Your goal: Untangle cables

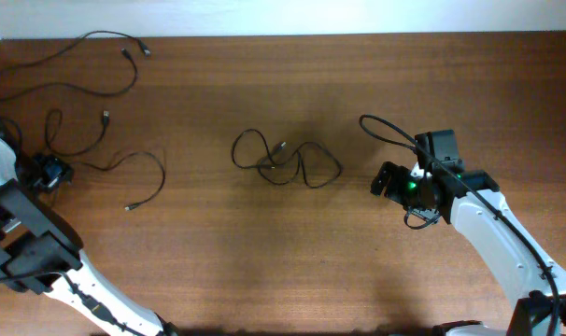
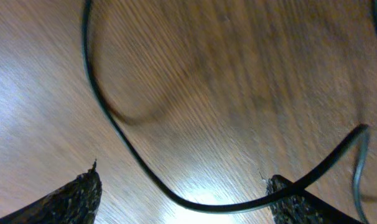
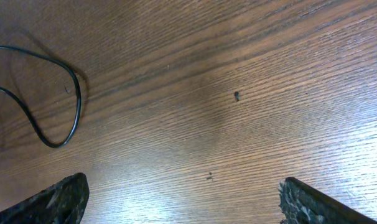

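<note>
Three cables on the bench (image 1: pixel 264 271).
- Far cable (image 1: pixel 68 58): spread along the top-left edge.
- Left cable (image 1: pixel 124 173): spread just below the far cable, apart from it.
- Centre cable (image 1: pixel 285 161): mid-bench, a small heap of crossing loops. Knotted or only overlapped, cannot tell.

Left claw (image 1: pixel 54 173): over the left cable, jaws wide apart. Its wrist view shows the cord (image 2: pixel 114 119) running across the gap and lying over one fingertip (image 2: pixel 300 210), not pinched.

Right claw (image 1: pixel 388 179): just right of the centre cable, jaws wide, nothing in them. Its wrist view shows bare wood and one loop of that cable (image 3: pixel 79 99) at left.

Judgement: two cables look sorted, but the left cable is the step in hand. The next move calls for the left claw to pinch that cable and shift it.

No brand, label or writing is readable. The only marking is a green light (image 1: pixel 411 187) on the right wrist.
</note>
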`<action>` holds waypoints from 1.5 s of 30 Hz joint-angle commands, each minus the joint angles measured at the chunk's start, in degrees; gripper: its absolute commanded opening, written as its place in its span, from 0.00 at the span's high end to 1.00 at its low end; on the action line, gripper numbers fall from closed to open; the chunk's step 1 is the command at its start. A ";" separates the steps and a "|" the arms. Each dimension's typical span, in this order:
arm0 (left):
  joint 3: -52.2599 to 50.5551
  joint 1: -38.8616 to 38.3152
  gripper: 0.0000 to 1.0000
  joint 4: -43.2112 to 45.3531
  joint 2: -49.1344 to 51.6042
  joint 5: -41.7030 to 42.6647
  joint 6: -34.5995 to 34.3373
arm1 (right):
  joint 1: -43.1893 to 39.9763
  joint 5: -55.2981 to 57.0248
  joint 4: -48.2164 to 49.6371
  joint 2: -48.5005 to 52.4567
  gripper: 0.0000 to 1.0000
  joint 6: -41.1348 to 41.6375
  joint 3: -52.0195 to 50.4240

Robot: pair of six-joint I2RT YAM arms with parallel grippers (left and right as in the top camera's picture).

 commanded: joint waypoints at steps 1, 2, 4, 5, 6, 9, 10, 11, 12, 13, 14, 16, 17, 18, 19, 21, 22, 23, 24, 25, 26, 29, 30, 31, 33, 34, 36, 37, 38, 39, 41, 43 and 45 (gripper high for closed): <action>-0.57 0.15 0.20 3.72 -0.72 -4.20 9.16 | -0.04 0.74 0.02 0.11 0.02 -0.20 -0.63; -0.57 0.02 0.26 4.98 -0.72 -2.82 13.57 | -0.04 0.74 0.02 0.11 0.02 -0.20 -0.63; -0.57 -0.11 0.29 7.28 -0.72 -0.52 21.05 | -0.04 0.76 0.02 0.11 0.01 -0.20 -0.63; -0.57 -0.11 0.28 8.81 -0.72 -0.13 24.13 | -0.04 0.79 0.02 0.11 0.02 -0.20 -0.63; -0.57 -0.11 0.30 10.23 -0.72 -0.13 26.91 | -0.04 0.98 0.04 0.11 0.02 -0.20 -0.63; -0.59 -0.07 0.63 14.19 -0.68 -0.11 30.84 | -0.04 2.08 0.02 0.11 0.01 -0.17 -0.63; -0.59 -0.04 0.67 15.21 -0.66 -0.11 30.84 | -0.04 2.08 0.04 0.11 0.02 -0.17 -0.63; -0.59 -0.04 0.72 16.55 -0.44 -0.11 30.86 | -0.04 2.05 0.17 0.11 0.02 -0.17 -0.63; -0.59 -0.04 0.79 17.07 -0.31 -0.13 31.58 | -0.04 2.05 0.22 0.11 0.02 -0.17 -0.63; -0.59 -0.04 0.97 18.53 -0.24 -0.17 34.60 | -0.04 2.03 0.22 0.11 0.02 -0.15 -0.63; -0.57 -0.04 1.00 19.98 -0.26 -0.20 37.53 | -0.04 2.03 0.20 0.11 0.02 -0.17 -0.63; 1.68 -0.26 1.00 22.10 -0.94 -2.12 43.47 | -0.04 2.03 0.22 0.11 0.02 -0.15 -0.63; 3.91 -0.33 1.00 23.04 -1.07 -4.37 43.39 | -0.04 2.01 0.20 0.11 0.02 -0.15 -0.63; 6.93 -0.31 1.00 23.56 -1.14 -5.16 40.76 | -0.04 2.01 0.20 0.11 0.02 -0.15 -0.63; 10.27 -0.31 1.00 23.96 -1.14 -5.16 35.87 | -0.02 2.01 0.15 0.11 0.02 -0.15 -0.63; 15.10 -0.26 1.00 24.61 -1.14 -5.11 32.06 | -0.04 2.01 -0.13 0.11 0.02 -0.13 -0.63; 16.22 -0.33 1.00 24.76 -1.14 -5.11 32.57 | -0.04 2.01 -0.22 0.11 0.02 -0.15 -0.63; 16.44 -0.31 1.00 25.27 -1.14 -5.07 32.63 | -0.04 2.01 -0.20 0.11 0.02 -0.13 -0.63; 16.39 -0.31 0.87 25.11 -1.09 -4.87 32.65 | -0.04 2.01 -0.20 0.11 0.02 -0.13 -0.63; 16.33 -0.31 0.74 25.05 -0.87 -4.87 32.63 | -0.04 2.01 -0.20 0.11 0.02 -0.15 -0.63; 16.31 -0.31 0.45 25.05 -0.76 -4.46 32.54 | -0.04 2.01 -0.20 0.11 0.02 -0.15 -0.63; 16.15 -0.26 0.01 23.98 -0.55 0.39 32.22 | -0.04 2.01 -0.20 0.11 0.02 -0.15 -0.63; 16.13 -0.26 0.01 23.30 -0.35 0.46 32.22 | -0.04 2.01 -0.20 0.11 0.02 -0.15 -0.63; 16.11 -0.26 0.01 22.58 -0.31 0.48 32.20 | -0.04 2.03 -0.20 0.11 0.02 -0.15 -0.63; 16.09 -0.26 0.01 20.87 -0.24 0.39 32.22 | -0.04 2.03 -0.22 0.11 0.02 -0.15 -0.63; 16.09 -0.26 0.01 20.13 -0.24 0.24 32.22 | -0.04 2.03 -0.20 0.11 0.02 -0.15 -0.63; 16.09 -0.26 0.00 17.46 -0.20 0.28 32.28 | -0.04 2.03 -0.20 0.11 0.02 -0.15 -0.63; 16.02 -0.26 0.01 16.06 -0.07 0.31 33.51 | -0.04 2.03 -0.20 0.11 0.02 -0.17 -0.63; 15.61 -0.26 0.00 15.63 0.09 0.28 34.93 | -0.04 2.03 -0.20 0.11 0.02 -0.17 -0.63; 14.38 -0.26 0.01 15.04 0.24 -0.68 38.29 | -0.04 2.03 -0.20 0.11 0.02 -0.17 -0.63; 11.37 -0.42 0.01 15.67 0.35 -13.92 38.75 | -0.04 2.03 -0.20 0.11 0.02 -0.17 -0.63; 8.28 -0.68 0.01 18.36 0.66 -29.83 38.25 | -0.04 2.03 -0.04 0.11 0.02 -0.17 -0.63; 8.07 -0.72 0.01 18.29 0.61 -24.30 36.79 | -0.04 2.03 0.00 0.11 0.02 -0.17 -0.63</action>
